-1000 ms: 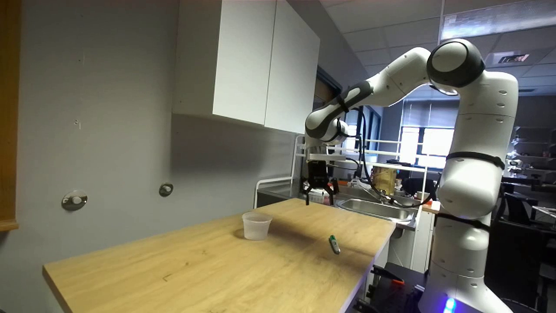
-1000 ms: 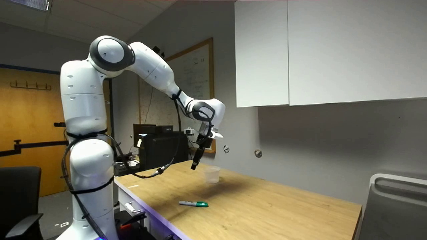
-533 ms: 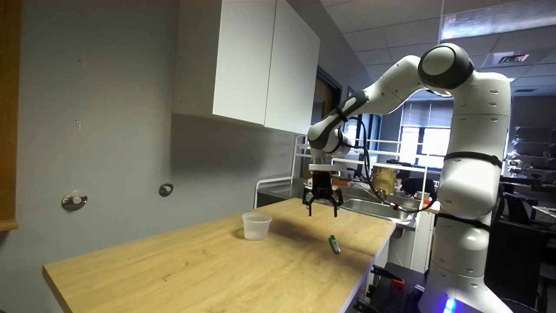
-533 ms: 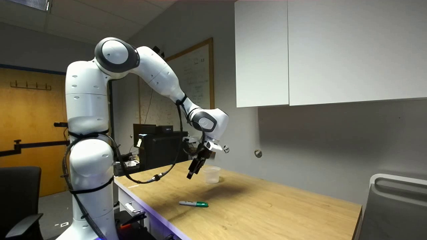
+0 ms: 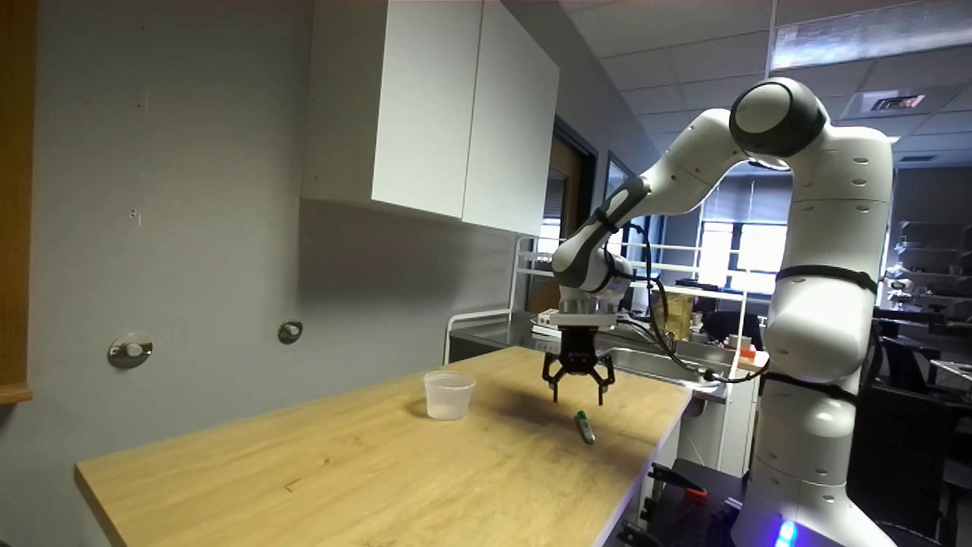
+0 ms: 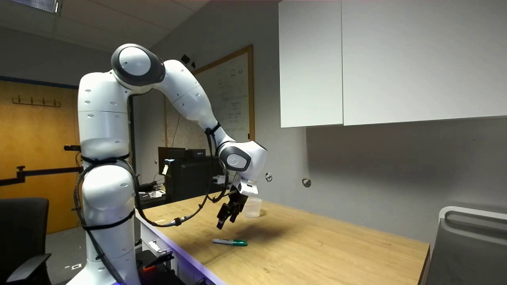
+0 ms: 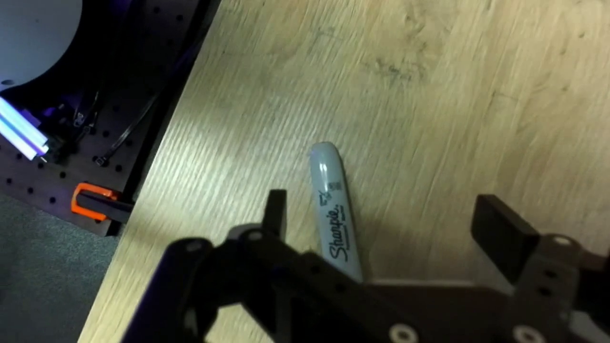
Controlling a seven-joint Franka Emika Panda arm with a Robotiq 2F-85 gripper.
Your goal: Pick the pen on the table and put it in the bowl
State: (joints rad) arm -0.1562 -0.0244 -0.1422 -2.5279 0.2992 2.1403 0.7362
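The pen [image 6: 229, 242] lay flat on the table [image 5: 364, 486], clearly apart from the bowl [image 5: 449, 395], on the bowl's side toward the robot's base [image 5: 812, 509]. The gripper [image 5: 579, 403] hung above the table on that same side of the bowl; its jaws stood wide apart with nothing held. The wrist view showed a smooth grey barrel [image 7: 336, 214]; the green cap [image 6: 240, 242] was noted in both exterior views. Assessment: the pen appeared light, stiff and unlikely to break, though its rounded, slick body could roll or twist out of an off-centre squeeze. The recommended hold was across the middle of the barrel, jaws square to its length, for a balanced lift.
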